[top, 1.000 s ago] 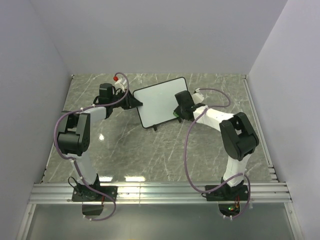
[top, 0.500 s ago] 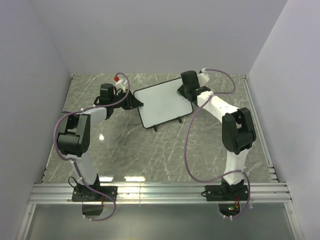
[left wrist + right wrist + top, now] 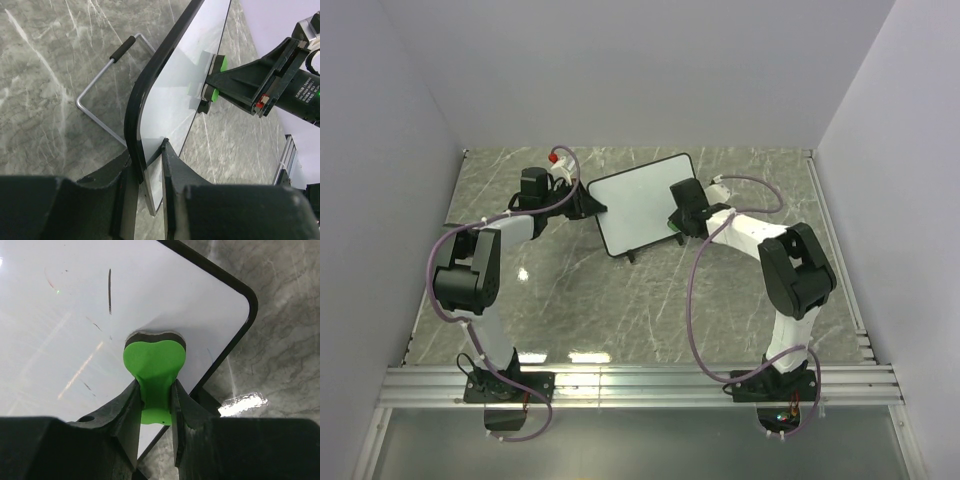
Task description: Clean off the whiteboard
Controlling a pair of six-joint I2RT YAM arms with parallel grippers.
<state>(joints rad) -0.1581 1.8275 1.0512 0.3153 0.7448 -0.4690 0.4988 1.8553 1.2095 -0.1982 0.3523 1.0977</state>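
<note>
The whiteboard [image 3: 640, 200] stands tilted on the marbled grey bench [image 3: 570, 300], toward the far middle and between the two arms. The left hand [image 3: 152, 157] is closed on the board's left edge, with one finger on each face of the black frame. The right hand [image 3: 156, 392] is clamped on a green eraser [image 3: 155, 360]; the eraser's dark pad lies flat against the white face, near a rounded corner on the board's right side. From above, that hand sits over the board's lower right part. On the white face by the eraser there is a short dark stroke [image 3: 109, 285] and a few faint thin streaks; the rest of the face looks clean and glossy, with light reflecting off it. Behind the board, a bent wire stand [image 3: 102, 75] with a black sleeve on one end rests on the bench.
</note>
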